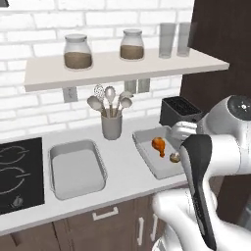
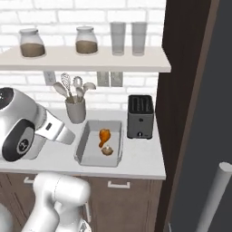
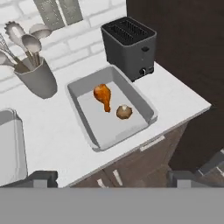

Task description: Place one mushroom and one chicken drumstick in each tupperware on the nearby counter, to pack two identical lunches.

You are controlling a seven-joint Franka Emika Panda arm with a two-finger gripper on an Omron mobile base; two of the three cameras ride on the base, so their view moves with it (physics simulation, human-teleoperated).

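Grey tray by the toaster is packed; its twin beside the stove waits bare.

One orange-brown chicken drumstick (image 3: 103,96) and one small tan mushroom (image 3: 124,112) lie near each other in the shallow light-grey rectangular tupperware (image 3: 139,96) just beside the black two-slot toaster (image 3: 130,45) on the long pale grey-white counter (image 3: 183,100). The robot's two-finger gripper (image 3: 113,178) hangs above the counter's front edge with its jaws spread wide, holding nothing. The first lunch looks done. By this reckoning the second alike tupperware (image 1: 77,168), near the black stovetop (image 1: 19,172), comes next and calls for fetching another drumstick and mushroom; no spares are in sight. Counted: two trays, one drumstick, one mushroom, one toaster, one grey utensil cup (image 1: 112,125), two lidded glass jars (image 1: 78,51), two clear tumblers (image 2: 118,38) on the white wall shelf (image 1: 147,66).
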